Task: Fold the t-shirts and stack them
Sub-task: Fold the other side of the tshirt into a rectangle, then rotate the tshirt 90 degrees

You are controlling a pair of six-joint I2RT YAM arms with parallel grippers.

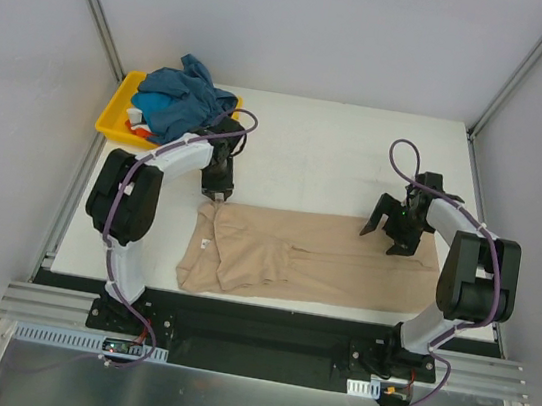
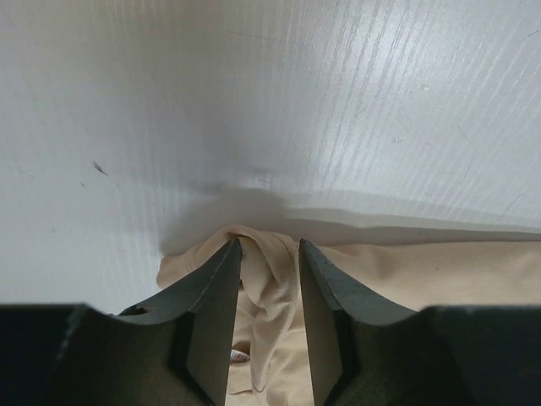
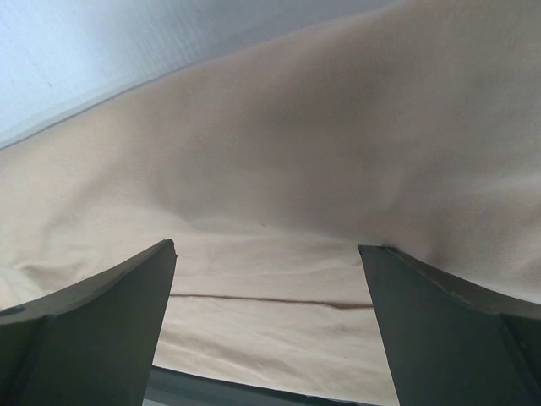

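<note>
A large beige t-shirt lies spread across the near half of the white table, its small white neck label showing in the left wrist view. My left gripper is at the shirt's far left corner. It is closing on a bunched fold of the beige cloth. My right gripper hovers over the shirt's far right end, open, with flat beige cloth below the wide gap. A teal-blue t-shirt is heaped in the tray, with bits of white and orange-red cloth under it.
A shallow yellow tray stands at the table's far left corner. Bare white table stretches behind the beige shirt. Grey walls and metal frame posts enclose the table on three sides. The table's near edge runs just below the shirt.
</note>
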